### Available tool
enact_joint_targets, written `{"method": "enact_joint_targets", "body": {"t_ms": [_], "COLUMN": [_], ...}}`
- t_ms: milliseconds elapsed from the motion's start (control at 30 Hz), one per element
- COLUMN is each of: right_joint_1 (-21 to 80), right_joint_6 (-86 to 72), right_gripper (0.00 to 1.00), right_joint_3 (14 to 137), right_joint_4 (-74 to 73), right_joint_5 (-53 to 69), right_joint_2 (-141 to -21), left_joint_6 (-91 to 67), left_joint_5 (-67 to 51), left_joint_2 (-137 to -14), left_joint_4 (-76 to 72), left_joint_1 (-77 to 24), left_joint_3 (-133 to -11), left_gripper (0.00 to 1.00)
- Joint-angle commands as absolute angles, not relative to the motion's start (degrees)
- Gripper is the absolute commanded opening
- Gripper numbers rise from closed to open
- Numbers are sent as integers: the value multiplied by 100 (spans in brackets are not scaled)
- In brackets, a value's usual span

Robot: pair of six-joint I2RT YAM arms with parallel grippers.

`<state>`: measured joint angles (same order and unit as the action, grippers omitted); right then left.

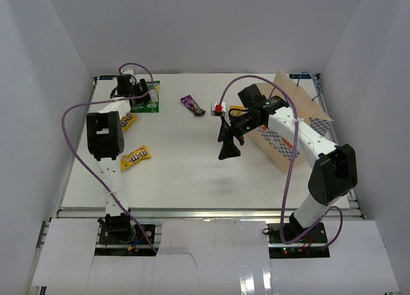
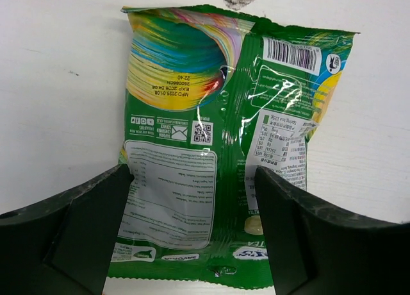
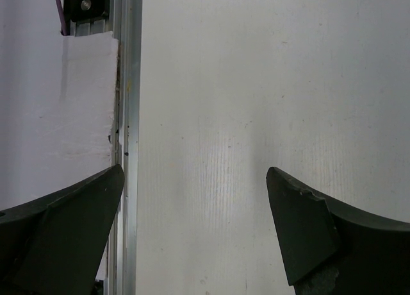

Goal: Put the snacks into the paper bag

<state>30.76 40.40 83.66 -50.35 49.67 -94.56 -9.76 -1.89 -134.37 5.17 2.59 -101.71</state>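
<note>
Two yellow M&M's packs lie flat on the left side of the white table (image 1: 186, 179). The nearer yellow pack (image 1: 136, 157) sits just beside the left arm, and the farther yellow pack (image 1: 128, 120) is half tucked under that arm. Beyond them, near the far-left corner, lies the green foil snack packet (image 1: 150, 95), its barcode and nutrition panel facing up.

The left gripper (image 1: 136, 88) hangs directly over it. Seen from the wrist, its black fingers (image 2: 70, 231) stand wide apart, one near the packet's left edge and the other well inside its right edge, and they are not pinching it.

A small purple snack packet (image 1: 192, 104) rests in the far half of the table near the middle.

The right gripper (image 1: 229, 147) points down above bare table near the centre, its jaws spread wide with only tabletop between them.

Behind that arm, on the right, is the tan kraft paper bag with a blue-white checkered face (image 1: 291, 93). Its thin blue cord handles (image 1: 306, 77) lie towards the far-right corner. A third yellow pack lies beside the bag; the other four packets lie well apart from it.
</note>
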Motion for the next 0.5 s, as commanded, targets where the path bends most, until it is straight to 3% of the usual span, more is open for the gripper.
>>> {"method": "enact_joint_targets", "body": {"t_ms": [0,133,267,300,400,467], "right_joint_1": [3059,3067,3067,3059,3059,3067], "right_joint_6": [3990,3981,3973,3973,3929,3789], "right_gripper": [97,97,97,97,98,99], "right_joint_3": [8394,8402,8446,8464,8490,8516], "right_joint_4": [-4922,-4931,-4931,-4939,-4931,-4922], "right_joint_5": [5106,5115,5133,5150,5151,5115], "right_joint_2": [-9316,-9255,-9229,-9220,-9211,-9255], "left_joint_6": [-1160,-1529,-1818,-1863,-2065,-2179], "left_joint_5": [-597,-1062,-1616,-1896,-2572,-2934], "left_joint_2": [-13245,-13078,-12815,-12675,-12246,-11929], "left_joint_4": [1055,985,871,818,476,54], "left_joint_1": [290,290,281,290,281,290], "left_joint_3": [-9836,-9476,-8957,-8852,-8290,-7701], "left_gripper": [87,72,49,37,18,13]}}
